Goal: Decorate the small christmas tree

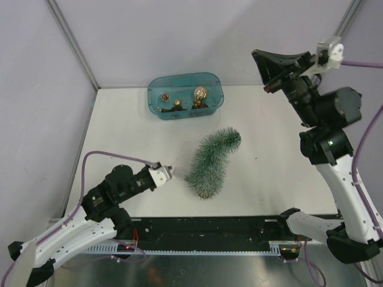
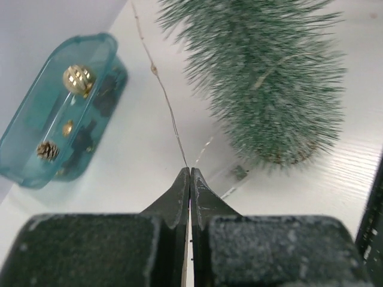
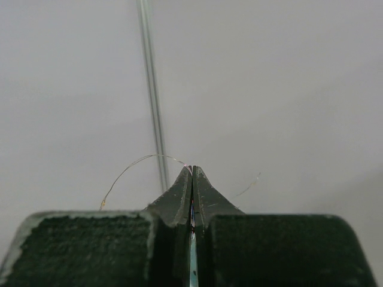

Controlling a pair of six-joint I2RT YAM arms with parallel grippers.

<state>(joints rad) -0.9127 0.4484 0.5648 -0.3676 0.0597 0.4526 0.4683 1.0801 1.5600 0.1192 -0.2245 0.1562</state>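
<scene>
The small christmas tree (image 1: 212, 158) lies on its side in the middle of the white table, with its wood base (image 1: 205, 191) toward the near edge. It fills the upper right of the left wrist view (image 2: 269, 78). My left gripper (image 1: 170, 172) is held well above the table just left of the tree's base, shut (image 2: 190, 170) on a thin wire (image 2: 161, 84) that runs away past the tree. My right gripper (image 1: 254, 55) is raised high at the back right and points left. It is shut (image 3: 192, 168) on a thin wire (image 3: 137, 160) that arcs off to the left.
A teal tub (image 1: 152, 101) stands at the back of the table behind the tree. It holds a gold ball (image 1: 200, 94) and a small pinecone (image 1: 164, 96), also seen in the left wrist view: tub (image 2: 36, 119), ball (image 2: 78, 78). A small clear piece (image 2: 238, 173) lies by the tree's base.
</scene>
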